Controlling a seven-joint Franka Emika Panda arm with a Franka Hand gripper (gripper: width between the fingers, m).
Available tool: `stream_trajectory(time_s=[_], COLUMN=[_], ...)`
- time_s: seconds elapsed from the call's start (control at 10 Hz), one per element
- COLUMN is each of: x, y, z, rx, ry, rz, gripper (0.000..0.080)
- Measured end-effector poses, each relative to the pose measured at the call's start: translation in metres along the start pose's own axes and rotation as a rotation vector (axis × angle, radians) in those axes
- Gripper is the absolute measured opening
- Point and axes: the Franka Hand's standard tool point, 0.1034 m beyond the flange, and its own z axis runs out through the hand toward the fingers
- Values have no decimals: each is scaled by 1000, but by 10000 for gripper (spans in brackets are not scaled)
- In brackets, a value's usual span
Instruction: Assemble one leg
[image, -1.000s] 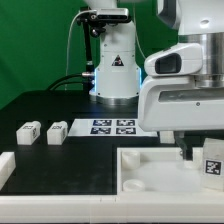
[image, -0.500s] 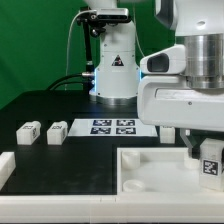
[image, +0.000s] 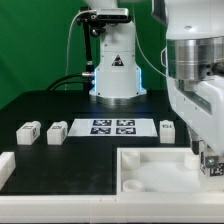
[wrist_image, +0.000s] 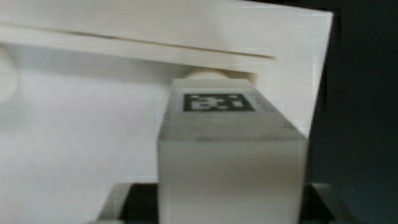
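My gripper (image: 209, 158) is shut on a leg (image: 212, 165), a small white block with a black-and-white tag, and holds it at the right end of the large white tray-like part (image: 150, 168). In the wrist view the leg (wrist_image: 228, 150) stands between my two dark fingers (wrist_image: 139, 200), its tagged end pointing at the white part's surface (wrist_image: 89, 100). Whether the leg touches the part I cannot tell. Two more legs (image: 28, 131) (image: 57, 131) lie on the exterior view's left, and another one (image: 167, 128) lies beside the marker board.
The marker board (image: 112, 126) lies in the middle at the back. The robot base (image: 115, 60) stands behind it. A white block edge (image: 5, 165) sits at the exterior view's near left. The arm's body fills the exterior view's right.
The arm's hand has turned, its left edge now further right in the exterior view, uncovering the leg beside the marker board. The held leg stays at about the same spot over the white part's right end.
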Motion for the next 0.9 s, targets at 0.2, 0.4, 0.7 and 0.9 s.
stream_trajectory(time_s=[0.2,0.4,0.7,0.9], x=[0,-7,-14,-13], y=[0,4,6,6], z=[0,5,5,5], rx=[-1,4,-9,-12], ry=[0,16,32,32], rz=[-28,-218,-660,-851], gripper=[445,574,646,648])
